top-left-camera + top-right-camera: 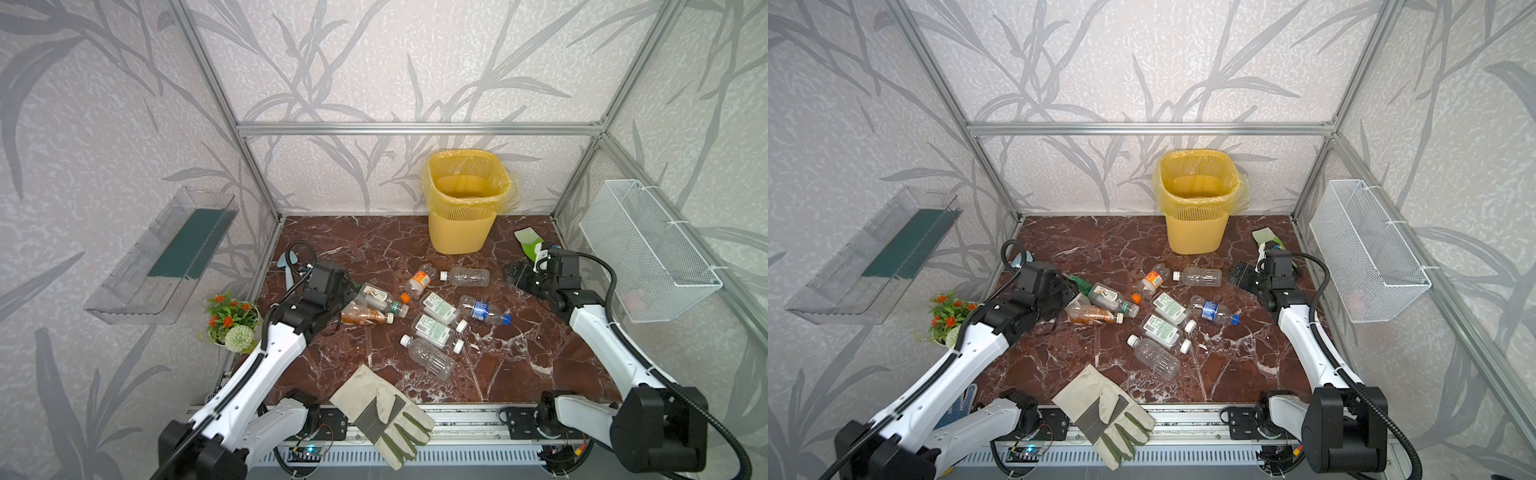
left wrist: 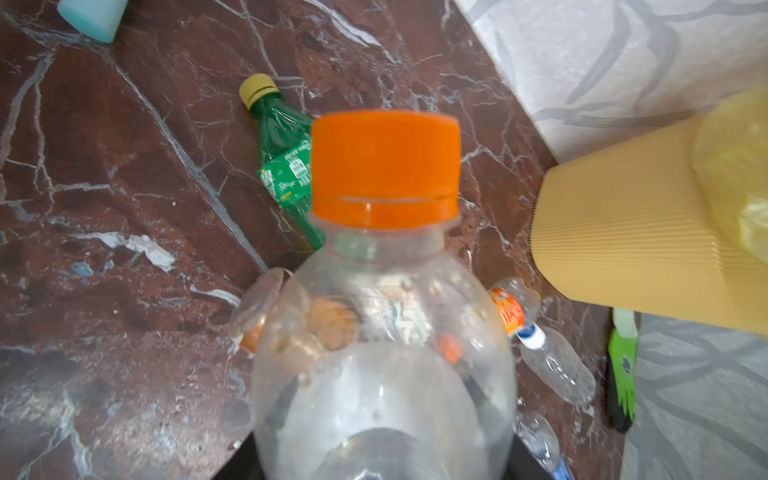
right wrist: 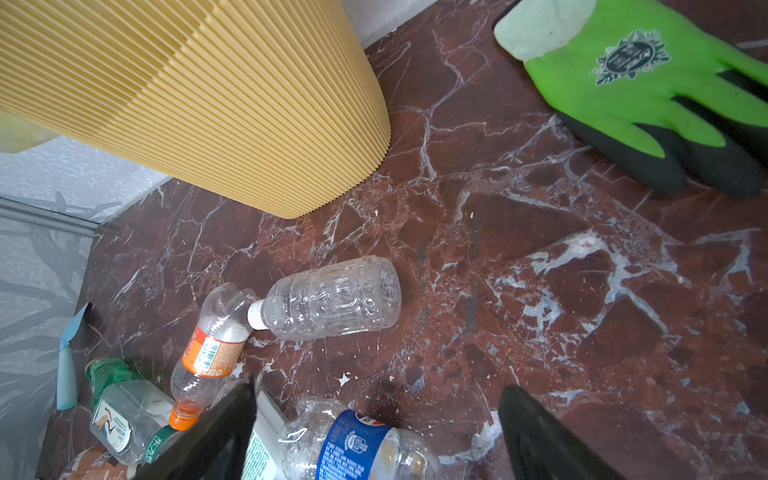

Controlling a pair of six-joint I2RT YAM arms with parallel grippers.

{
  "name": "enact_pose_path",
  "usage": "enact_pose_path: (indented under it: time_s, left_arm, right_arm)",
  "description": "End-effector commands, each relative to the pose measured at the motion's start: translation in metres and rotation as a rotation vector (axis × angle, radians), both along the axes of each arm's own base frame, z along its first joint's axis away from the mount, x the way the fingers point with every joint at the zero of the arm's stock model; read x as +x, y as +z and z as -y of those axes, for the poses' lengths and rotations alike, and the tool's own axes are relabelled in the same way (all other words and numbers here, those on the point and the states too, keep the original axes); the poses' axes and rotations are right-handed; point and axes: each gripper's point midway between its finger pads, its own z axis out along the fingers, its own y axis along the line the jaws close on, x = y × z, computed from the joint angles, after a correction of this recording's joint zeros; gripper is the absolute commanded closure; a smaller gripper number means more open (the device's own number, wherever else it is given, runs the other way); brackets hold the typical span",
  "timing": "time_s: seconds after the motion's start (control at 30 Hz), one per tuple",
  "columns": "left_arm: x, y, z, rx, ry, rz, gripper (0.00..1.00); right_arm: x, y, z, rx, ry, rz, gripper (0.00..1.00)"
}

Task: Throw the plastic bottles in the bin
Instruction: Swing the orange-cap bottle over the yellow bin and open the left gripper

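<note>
My left gripper is shut on a clear plastic bottle with an orange cap. In both top views that gripper hangs at the left end of the heap and hides it. A green bottle and an amber one lie beside it. Several more bottles lie mid-floor, among them an orange-labelled, a clear white-capped and a blue-labelled one. My right gripper is open and empty, just right of them. The yellow bin stands against the back wall.
A beige work glove lies at the front edge and a green glove behind my right gripper. A flower pot and a light blue tool sit at the left. A clear tray and a wire basket hang on the side walls.
</note>
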Motion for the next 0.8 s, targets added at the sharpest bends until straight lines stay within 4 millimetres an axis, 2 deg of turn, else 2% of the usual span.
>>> enact_pose_path:
  time_s: [0.0,0.07,0.13,0.17,0.23,0.3,0.37,0.4,0.43,0.47,0.5,0.53,0.6,0.77]
  left_arm:
    - [0.037,0.005,0.015,-0.018,-0.090,0.046,0.44]
    - [0.059,0.008,0.024,-0.045,-0.109,0.060,0.45]
    - [0.084,0.020,0.038,-0.079,-0.143,0.092,0.45]
    - [0.100,0.032,0.049,-0.103,-0.175,0.117,0.45]
    - [0.138,0.089,0.077,-0.156,-0.283,0.240,0.45]
    - [0.176,0.170,0.111,-0.244,-0.382,0.400,0.45]
    - [0.203,0.228,0.148,-0.316,-0.478,0.485,0.43]
    - [0.209,0.264,0.170,-0.340,-0.547,0.551,0.34]
    - [0.213,0.286,0.186,-0.328,-0.584,0.595,0.21]
    - [0.220,0.298,0.194,-0.313,-0.576,0.631,0.01]
    - [0.225,0.307,0.193,-0.330,-0.558,0.673,0.01]
    - [0.231,0.307,0.187,-0.370,-0.543,0.675,0.01]
    - [0.240,0.291,0.170,-0.399,-0.533,0.602,0.01]
    - [0.213,0.279,0.147,-0.186,-0.584,0.535,0.01]
  right_arm:
    - [-0.009,-0.016,-0.003,0.044,-0.010,-0.034,0.08]
    - [-0.012,-0.025,-0.004,0.065,-0.016,-0.055,0.08]
    - [-0.013,-0.032,-0.007,0.091,-0.018,-0.063,0.08]
    - [-0.013,-0.035,-0.009,0.107,-0.014,-0.068,0.08]
    - [-0.012,-0.039,-0.013,0.128,-0.005,-0.081,0.09]
    - [-0.010,-0.043,-0.015,0.140,-0.002,-0.089,0.09]
    - [-0.007,-0.045,-0.016,0.155,-0.003,-0.089,0.09]
    - [-0.007,-0.048,-0.017,0.166,-0.004,-0.095,0.10]
    - [-0.006,-0.049,-0.018,0.174,-0.007,-0.097,0.09]
    - [-0.006,-0.051,-0.019,0.186,-0.012,-0.105,0.09]
    - [-0.007,-0.052,-0.020,0.197,-0.011,-0.111,0.09]
    - [-0.007,-0.053,-0.021,0.202,-0.009,-0.112,0.09]
    - [-0.010,-0.053,-0.021,0.194,-0.002,-0.109,0.08]
    - [-0.012,-0.047,-0.014,0.121,0.011,-0.095,0.08]
